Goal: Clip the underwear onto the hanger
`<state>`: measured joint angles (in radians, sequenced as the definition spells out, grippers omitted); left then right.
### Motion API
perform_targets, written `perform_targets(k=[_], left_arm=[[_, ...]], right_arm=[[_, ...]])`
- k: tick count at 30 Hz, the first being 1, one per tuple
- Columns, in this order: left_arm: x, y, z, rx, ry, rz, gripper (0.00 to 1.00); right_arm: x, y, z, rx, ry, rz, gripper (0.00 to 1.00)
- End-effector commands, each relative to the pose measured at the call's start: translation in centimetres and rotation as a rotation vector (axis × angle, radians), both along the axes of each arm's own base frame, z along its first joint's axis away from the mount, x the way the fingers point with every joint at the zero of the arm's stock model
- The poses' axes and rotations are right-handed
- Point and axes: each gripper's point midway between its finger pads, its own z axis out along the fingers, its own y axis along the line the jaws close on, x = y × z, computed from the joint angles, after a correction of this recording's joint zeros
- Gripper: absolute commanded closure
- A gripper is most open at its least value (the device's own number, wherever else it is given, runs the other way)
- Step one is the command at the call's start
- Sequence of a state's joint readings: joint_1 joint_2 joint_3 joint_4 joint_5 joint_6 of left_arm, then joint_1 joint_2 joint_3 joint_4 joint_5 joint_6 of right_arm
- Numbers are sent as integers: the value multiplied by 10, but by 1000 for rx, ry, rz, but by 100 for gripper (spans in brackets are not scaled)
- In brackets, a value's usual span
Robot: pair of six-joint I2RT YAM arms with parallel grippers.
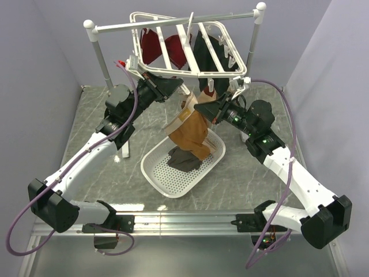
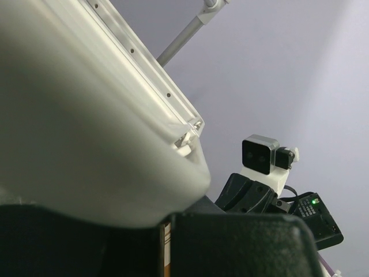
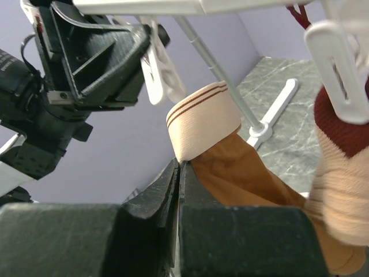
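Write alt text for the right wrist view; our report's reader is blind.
The right gripper, shut, pinches the underwear by its beige waistband, held up below a white clip beside the left gripper. The hanger runs overhead.

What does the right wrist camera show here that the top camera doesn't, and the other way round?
Only the right wrist: the right gripper shut on the striped waistband of the underwear, seen close up. Only the top: the basket with a dark garment in it, and the rail. Both: the underwear, the hanger, and the left gripper closed on a clip.
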<state>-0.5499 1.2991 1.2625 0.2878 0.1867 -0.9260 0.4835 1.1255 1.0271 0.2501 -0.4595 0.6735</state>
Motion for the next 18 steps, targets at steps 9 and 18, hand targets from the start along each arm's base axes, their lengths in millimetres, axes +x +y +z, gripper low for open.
perform_targets(k=[9,18], left_arm=[[-2,-6,-1,-6,4,-41,100],[-2,-8,-4,-6,17,-49,100]], right_arm=[[-1,4,45,66,-101,31,100],[-2,10,52,71,-119,50,100]])
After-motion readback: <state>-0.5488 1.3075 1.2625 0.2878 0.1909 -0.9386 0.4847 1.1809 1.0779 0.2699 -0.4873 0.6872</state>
